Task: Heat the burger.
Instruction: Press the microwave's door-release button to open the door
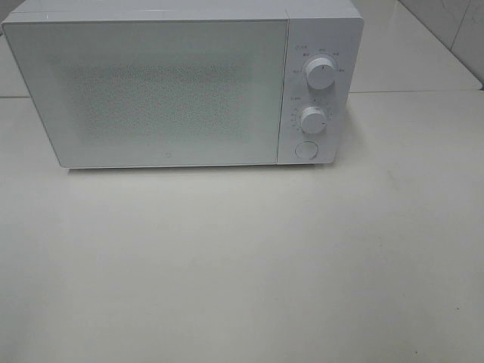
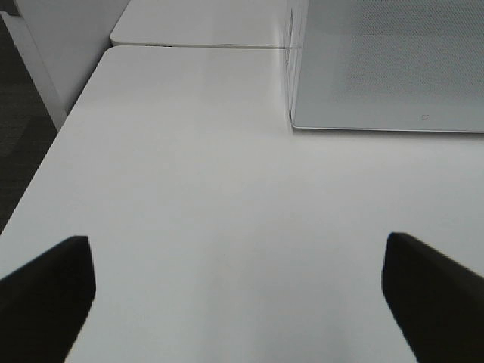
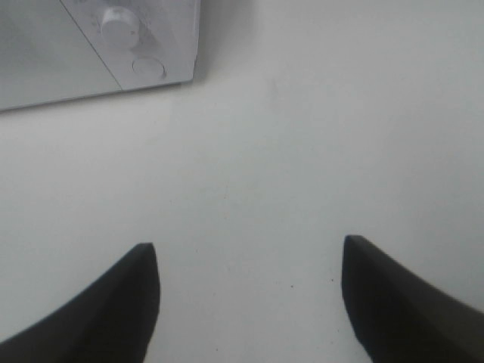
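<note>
Exterior high shows no burger by the microwave point(image 1: 166, 91) (door shut); left gripper point(image 2: 238, 299) and right gripper point(image 3: 249, 299) gape empty, right nearer its button point(image 3: 148, 68).

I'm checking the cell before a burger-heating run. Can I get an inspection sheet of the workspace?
Surface: white table, a few small dark specks seen.
Job's things: burger not seen in any view; white microwave with its door shut, and two knobs and a round button beside the door.
Clutter: nothing seen.
Grippers: left claw open and empty over the table; right claw open and empty over the table.
Cables: nothing seen.
Surroundings: second table abutting behind; dark floor beside it.
</note>
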